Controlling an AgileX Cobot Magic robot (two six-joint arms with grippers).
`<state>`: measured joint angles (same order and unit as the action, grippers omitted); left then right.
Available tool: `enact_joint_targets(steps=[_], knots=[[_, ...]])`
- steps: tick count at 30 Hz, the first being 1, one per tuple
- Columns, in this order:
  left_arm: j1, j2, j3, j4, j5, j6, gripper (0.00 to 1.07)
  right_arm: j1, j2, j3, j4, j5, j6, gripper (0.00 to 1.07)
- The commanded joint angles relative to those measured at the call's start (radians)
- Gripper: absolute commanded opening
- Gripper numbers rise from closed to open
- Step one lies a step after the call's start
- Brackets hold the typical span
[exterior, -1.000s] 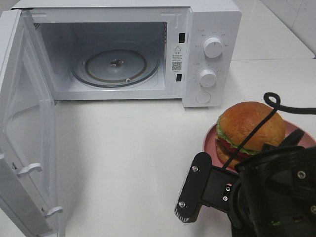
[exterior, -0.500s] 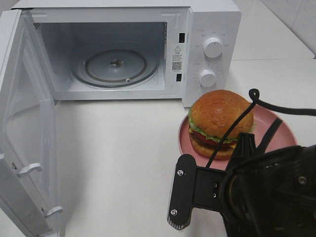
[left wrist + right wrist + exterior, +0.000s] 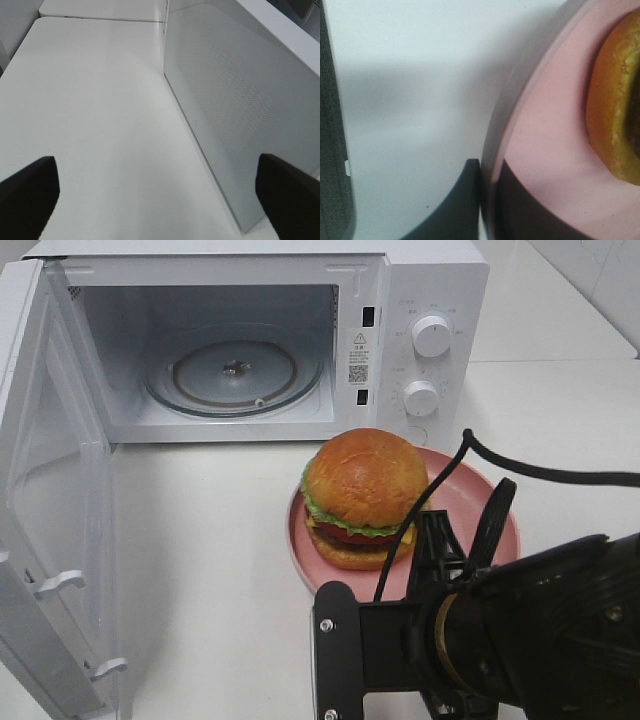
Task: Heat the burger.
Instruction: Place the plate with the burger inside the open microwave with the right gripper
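The burger point(image 3: 360, 495), with a golden bun, green lettuce and a dark patty, sits on a pink plate point(image 3: 470, 502) in front of the open microwave point(image 3: 430, 280), just right of its doorway. My right gripper point(image 3: 487, 175) is shut on the near rim of the plate point(image 3: 545, 140), one finger above and one below; the bun edge of the burger point(image 3: 615, 110) shows beside it. In the exterior high view the right arm point(image 3: 520, 630) hides that grip. My left gripper point(image 3: 160, 200) is open with nothing between its fingers, outside the microwave door point(image 3: 240, 115).
The microwave door point(image 3: 50, 520) stands wide open at the left. Inside the cavity lies the glass turntable point(image 3: 235, 375). Two knobs point(image 3: 432, 335) sit on the control panel at the right. White table point(image 3: 220, 560) stretches between door and plate.
The plate with the burger has moved left, from the right edge to just in front of the microwave. My right arm moved left with it. The left gripper stayed open.
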<state>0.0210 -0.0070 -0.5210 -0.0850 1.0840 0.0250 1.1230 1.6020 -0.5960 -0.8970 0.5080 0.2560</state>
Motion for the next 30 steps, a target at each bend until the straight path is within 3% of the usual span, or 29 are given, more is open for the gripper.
enact_joint_targets(steps=[1,17,30], knots=[[-0.002,-0.014,0.002,0.001,-0.014,-0.003,1.00,-0.006,-0.008,-0.008,-0.068,-0.044,-0.122,0.00],[-0.002,-0.014,0.002,0.001,-0.014,-0.003,1.00,-0.175,-0.008,-0.087,-0.037,-0.139,-0.447,0.00],[-0.002,-0.014,0.002,0.001,-0.014,-0.003,1.00,-0.285,-0.008,-0.199,0.300,-0.207,-0.947,0.00]])
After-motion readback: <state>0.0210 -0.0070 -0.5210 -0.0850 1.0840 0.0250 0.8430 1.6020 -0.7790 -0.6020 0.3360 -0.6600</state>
